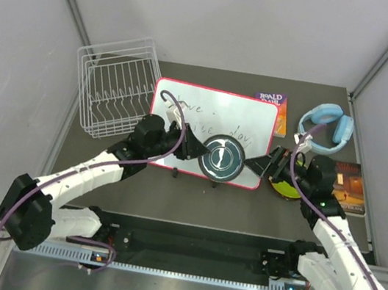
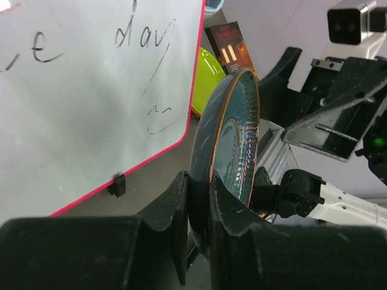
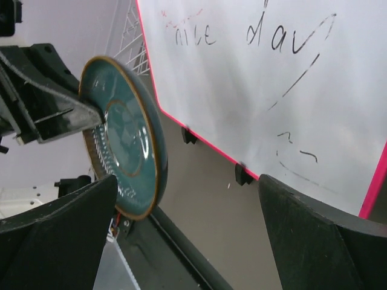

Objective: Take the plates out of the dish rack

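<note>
L arm (image 1: 92, 173) reaches fwd and inward from its base, wrist aimed at the centre. L gripper (image 1: 195, 147) has its jaws clamped on the rim of the dark teal plate (image 1: 221, 158) (the pinch is plain in its wrist view). R arm (image 1: 332, 231) stretches fwd and left. R gripper (image 1: 260, 162) faces the plate's opposite rim, jaws spread wide; contact unclear.

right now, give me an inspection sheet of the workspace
surface: dark table, matte
job's things: dish rack, no plates seen in it; teal plate held by its rim; lime-yellow plate lying under the right arm
clutter: whiteboard, headphones, Roald Dahl book, dark book
hands: left hand shut on teal plate; right hand open beside it
cables: purple cables along both arms
surroundings: grey walls
</note>
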